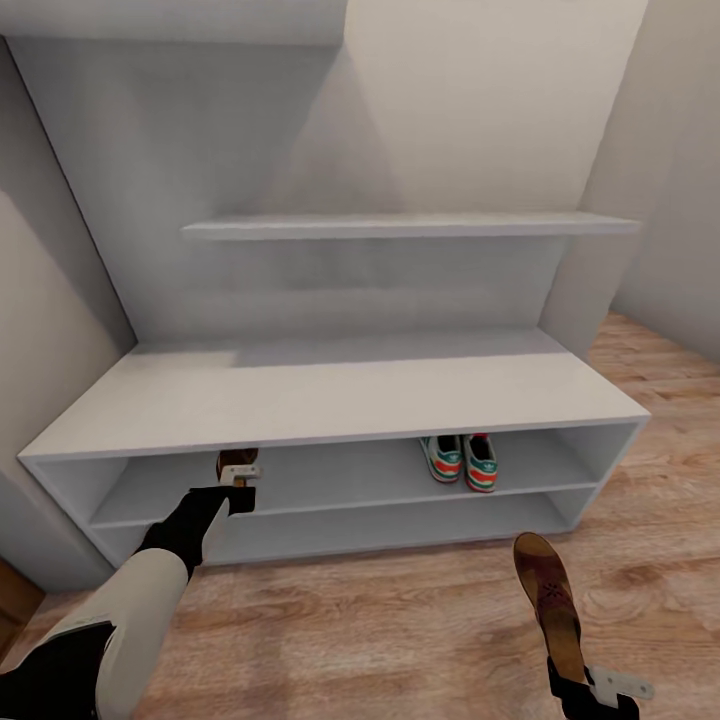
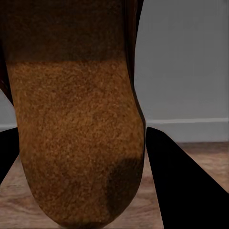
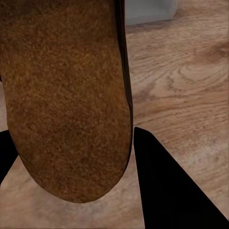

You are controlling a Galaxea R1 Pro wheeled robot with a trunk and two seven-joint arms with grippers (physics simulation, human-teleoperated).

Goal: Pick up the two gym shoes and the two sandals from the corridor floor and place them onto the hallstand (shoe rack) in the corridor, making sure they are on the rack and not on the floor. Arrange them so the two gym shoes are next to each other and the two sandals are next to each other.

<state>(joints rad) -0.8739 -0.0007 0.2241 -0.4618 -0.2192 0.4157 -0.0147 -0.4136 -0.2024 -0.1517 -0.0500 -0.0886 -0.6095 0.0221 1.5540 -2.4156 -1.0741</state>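
Left wall (image 1: 50, 300): I see a plain pale surface running close beside the rack's left end, leaving little side room there.
Left gripper (image 1: 240, 478): I have it at the mouth of the upper shelf row, left part; the bench top's front edge cuts off what it carries.
Left sandal (image 1: 236, 462): only a brown sliver shows from my head camera; in the left wrist view the sandal (image 2: 76, 124) is a grainy, suede-like tan sole with a rounded end, and its upper part is in shadow.
Left fingers (image 2: 183, 186): black wedges sit on either side of the sole, pinching it.
Hallstand (image 1: 330, 395): pale grey, flat, sharp-edged; two open shelf rows, and one wall shelf is in frame above. I cannot see the back of the rows.
Gym shoes (image 1: 461, 460): cream with teal stripes and red-orange marks, side by side and touching in the upper row, right part, heels under the top's edge.
Open room: the upper row between my left gripper and the sneakers is bare.
Corridor floor (image 1: 380, 630): wood-grain planks, open in front of the rack.
Right sandal (image 1: 550, 600): held up over the floor, long oval sole facing me; sole (image 3: 62, 95) grainy brown with a dark rim.
Right gripper (image 1: 588, 690): cut by the frame's lower edge; black fingers (image 3: 167, 186) clamp the sole's end.
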